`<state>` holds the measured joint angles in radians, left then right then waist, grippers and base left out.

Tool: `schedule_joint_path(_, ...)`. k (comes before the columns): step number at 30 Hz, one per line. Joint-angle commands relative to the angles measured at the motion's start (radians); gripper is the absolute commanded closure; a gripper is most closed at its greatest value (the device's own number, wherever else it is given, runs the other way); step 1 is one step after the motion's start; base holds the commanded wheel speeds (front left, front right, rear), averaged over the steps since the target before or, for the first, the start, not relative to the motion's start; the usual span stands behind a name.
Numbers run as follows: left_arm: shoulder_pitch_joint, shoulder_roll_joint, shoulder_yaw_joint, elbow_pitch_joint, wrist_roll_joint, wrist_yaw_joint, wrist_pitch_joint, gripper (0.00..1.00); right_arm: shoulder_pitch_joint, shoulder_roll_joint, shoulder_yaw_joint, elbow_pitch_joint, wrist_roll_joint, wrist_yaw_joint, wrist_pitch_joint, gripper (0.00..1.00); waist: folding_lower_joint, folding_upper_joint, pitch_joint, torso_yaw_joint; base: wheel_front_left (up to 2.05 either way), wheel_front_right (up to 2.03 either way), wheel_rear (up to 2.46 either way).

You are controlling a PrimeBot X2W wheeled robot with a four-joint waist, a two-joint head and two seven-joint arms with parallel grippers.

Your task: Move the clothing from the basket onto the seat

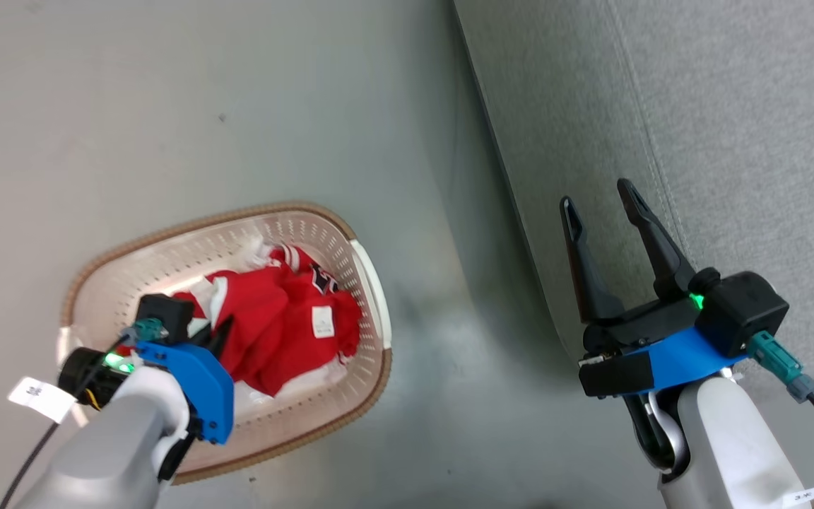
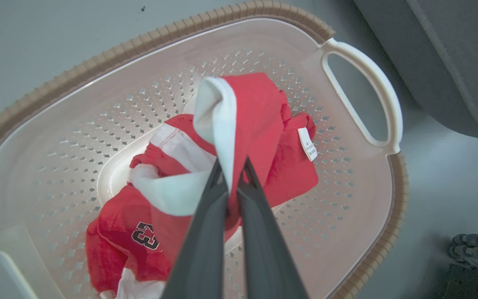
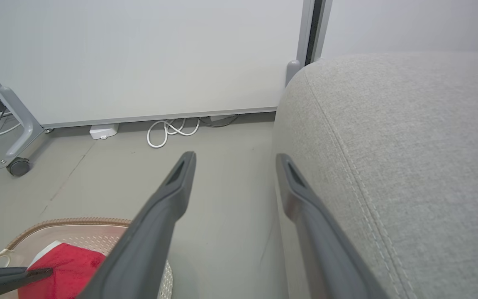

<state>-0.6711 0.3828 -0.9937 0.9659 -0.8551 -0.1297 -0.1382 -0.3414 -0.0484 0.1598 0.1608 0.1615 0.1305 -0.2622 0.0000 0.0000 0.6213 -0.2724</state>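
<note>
The left hand (image 2: 232, 164) is clenched on a thin fold of the clothing (image 2: 259, 120), bunched in the basket (image 2: 98, 62) on the floor (image 1: 237, 106). Lifted, it may slip free or shed a garment. The right hand (image 1: 594, 192) hangs released by the seat (image 1: 732, 106).

Inside the basket (image 2: 77, 137), cream-white with diamond perforations and a brown woven-look rim, you see the clothing (image 2: 264, 120): red, white-trimmed, printed "23" in dark numerals. Beside the basket, note the light-grey seat (image 1: 732, 106).
</note>
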Motion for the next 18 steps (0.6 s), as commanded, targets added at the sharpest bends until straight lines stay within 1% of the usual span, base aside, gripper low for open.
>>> schedule_joint_path(1,0.011,-0.007,-0.009,0.003,-0.01,-0.001,-0.008,1.0,0.017,-0.004,-0.003,0.006,-0.005,0.0,-0.004,0.0,0.0,0.0,-0.082,0.043,0.0,0.0,0.0)
schedule_joint_path(10,0.053,-0.071,-0.083,-0.013,-0.042,-0.001,-0.064,1.0,0.1,-0.004,-0.036,0.051,-0.038,0.0,-0.004,0.0,0.0,0.0,-0.288,0.123,0.0,0.0,0.0)
schedule_joint_path(18,0.048,-0.116,-0.137,-0.071,-0.059,-0.001,-0.105,1.0,0.167,-0.004,-0.052,0.075,-0.06,0.0,-0.004,0.0,0.0,0.0,-0.422,0.185,0.0,0.0,0.0)
